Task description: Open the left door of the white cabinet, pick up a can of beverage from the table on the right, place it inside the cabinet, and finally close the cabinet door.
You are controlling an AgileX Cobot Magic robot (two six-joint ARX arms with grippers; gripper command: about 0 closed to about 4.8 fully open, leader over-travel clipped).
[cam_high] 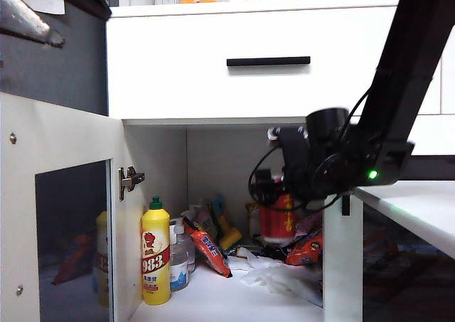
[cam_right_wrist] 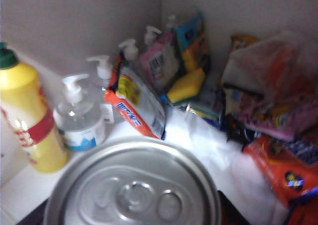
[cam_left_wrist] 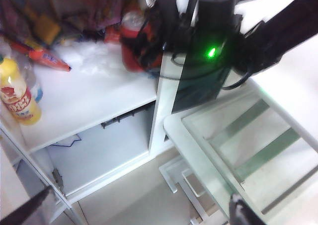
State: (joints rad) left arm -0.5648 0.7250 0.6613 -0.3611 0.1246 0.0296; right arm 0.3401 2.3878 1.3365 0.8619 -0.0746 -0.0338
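While the right gripper (cam_high: 281, 197) grasps the can (cam_high: 276, 219) inside the cabinet (cam_high: 213, 66), lower it onto bare shelf before releasing; the left gripper (cam_left_wrist: 139, 212) hangs released.

Bare shelf (cam_high: 227, 293) front; clutter seemingly crowds the back.

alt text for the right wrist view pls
The silver top of the can of beverage, held in the right tool, fills the foreground inside the white cabinet. Behind it stand a yellow bottle, pump bottles and snack packets.
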